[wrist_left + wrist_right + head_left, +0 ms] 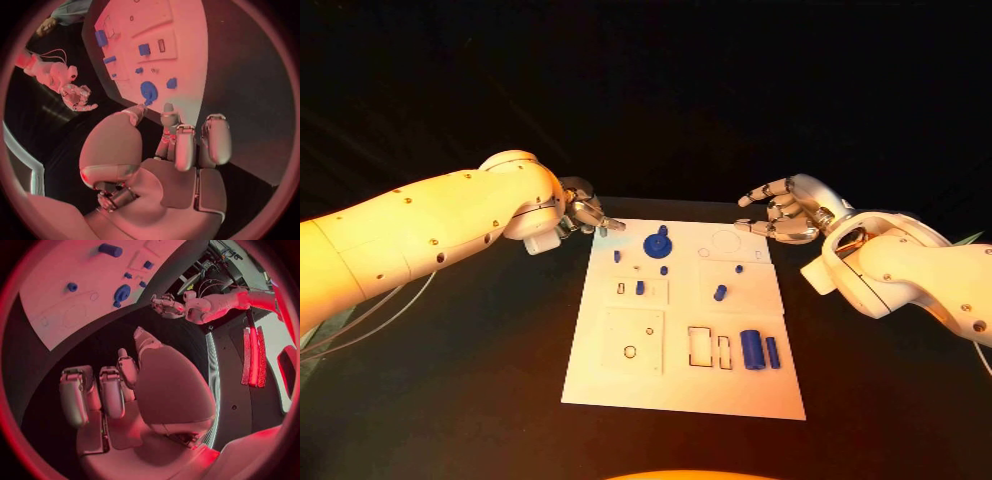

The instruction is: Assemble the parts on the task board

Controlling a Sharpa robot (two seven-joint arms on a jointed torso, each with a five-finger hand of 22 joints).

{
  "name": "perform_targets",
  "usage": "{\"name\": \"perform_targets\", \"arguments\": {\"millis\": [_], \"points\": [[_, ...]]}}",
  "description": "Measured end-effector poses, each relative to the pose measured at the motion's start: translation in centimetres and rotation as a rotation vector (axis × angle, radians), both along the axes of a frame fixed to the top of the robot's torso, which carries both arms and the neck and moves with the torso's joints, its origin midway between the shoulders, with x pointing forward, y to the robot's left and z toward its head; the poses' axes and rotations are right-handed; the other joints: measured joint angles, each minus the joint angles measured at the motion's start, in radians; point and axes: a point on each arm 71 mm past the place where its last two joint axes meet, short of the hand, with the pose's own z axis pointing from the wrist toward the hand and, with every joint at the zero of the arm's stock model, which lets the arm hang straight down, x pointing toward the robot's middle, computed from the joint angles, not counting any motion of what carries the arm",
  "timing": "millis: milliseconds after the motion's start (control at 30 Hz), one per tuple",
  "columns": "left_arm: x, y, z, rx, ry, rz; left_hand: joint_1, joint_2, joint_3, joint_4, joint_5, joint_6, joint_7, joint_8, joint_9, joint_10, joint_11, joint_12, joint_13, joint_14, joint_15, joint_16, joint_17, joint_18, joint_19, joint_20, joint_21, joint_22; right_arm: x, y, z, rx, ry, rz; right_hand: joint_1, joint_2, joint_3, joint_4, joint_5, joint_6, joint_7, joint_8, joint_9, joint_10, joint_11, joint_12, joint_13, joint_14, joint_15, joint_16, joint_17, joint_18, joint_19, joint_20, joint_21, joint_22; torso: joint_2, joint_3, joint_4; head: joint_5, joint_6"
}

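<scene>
Both hands hover off the task board (682,390), far end. Left hand (578,215) sits w/ fingers loosely spread, holding nothing; the round blue part (656,243) lies just beyond its fingertips. Right hand (785,212) is likewise empty, half-curled. Risk: a sideways reach could knock the 2 small pegs (640,287) nearby.

Dim room, warm glare on the arms, red-tinted wrist views bending at edges.
</scene>
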Motion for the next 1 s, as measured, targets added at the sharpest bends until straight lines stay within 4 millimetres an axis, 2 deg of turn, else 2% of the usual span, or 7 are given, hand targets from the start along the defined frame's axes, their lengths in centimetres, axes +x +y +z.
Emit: {"name": "perform_targets", "arguments": {"millis": [333,1000], "points": [[1.3,0.1,-1.3,0.079,0.029,-0.002,0.0,0.0,-0.007,0.001,0.0,0.0,0.0,-0.004,-0.004,-0.004,0.004,0.0,-0.001,0.0,0.0,0.0,0.0,0.0,-0.003,0.004,-0.004,-0.001,0.0,0.2,0.0,0.001,0.0,0.004,0.0,0.0,0.0,0.0,0.0,0.0,0.0,0.0,0.0,0.0,0.0,0.0,0.0,0.0,0.0,0.0,0.0,0.0,0.0,0.0,0.0,0.0,0.001,-0.0012,0.0004,0.002,-0.004],[1.6,-0.9,-3.6,0.097,0.086,-0.02,0.0,0.0,-0.007,0.001,0.0,0.0,0.0,-0.009,-0.008,-0.007,0.0,0.0,0.001,0.0,0.0,0.0,0.0,0.0,-0.003,0.004,-0.004,0.001,0.0,0.4,0.0,0.003,-0.003,0.012,0.0,0.0,0.0,0.0,0.0,0.0,0.0,0.0,-0.001,0.0,0.0,0.0,0.0,0.0,0.0,0.0,0.0,0.0,0.0,0.0,0.0,0.0,0.0,-0.0009,0.0008,0.002,-0.009]]}}
